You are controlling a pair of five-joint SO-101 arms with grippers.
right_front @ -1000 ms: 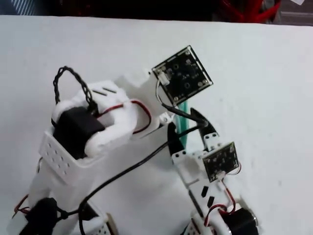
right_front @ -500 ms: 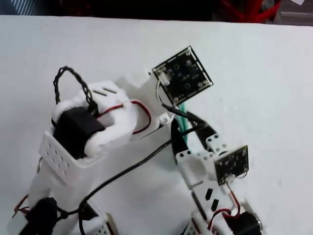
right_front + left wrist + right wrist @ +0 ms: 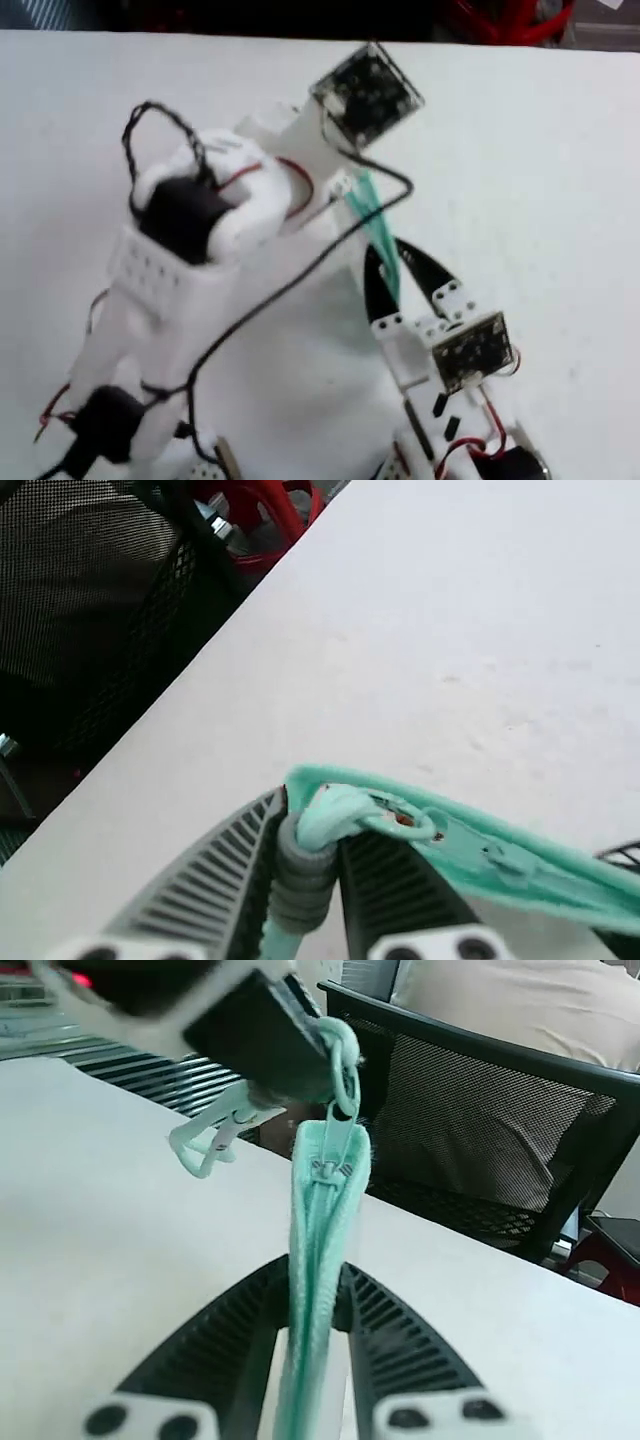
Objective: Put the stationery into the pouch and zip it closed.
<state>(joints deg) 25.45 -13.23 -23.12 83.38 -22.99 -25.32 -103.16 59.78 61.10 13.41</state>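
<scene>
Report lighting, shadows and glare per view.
High view: table evenly bright, shadows faint. Left wrist view: no glare on the pouch; the room beyond is dark. Right wrist view: pouch evenly lit, no hard shadow.

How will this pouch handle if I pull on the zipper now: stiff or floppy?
Likely floppy: the pouch looks like thin fabric, pinched flat in the right hand. Probably light: the left hand carries its end by the zipper loop alone. The dangling clip may swing.
</scene>
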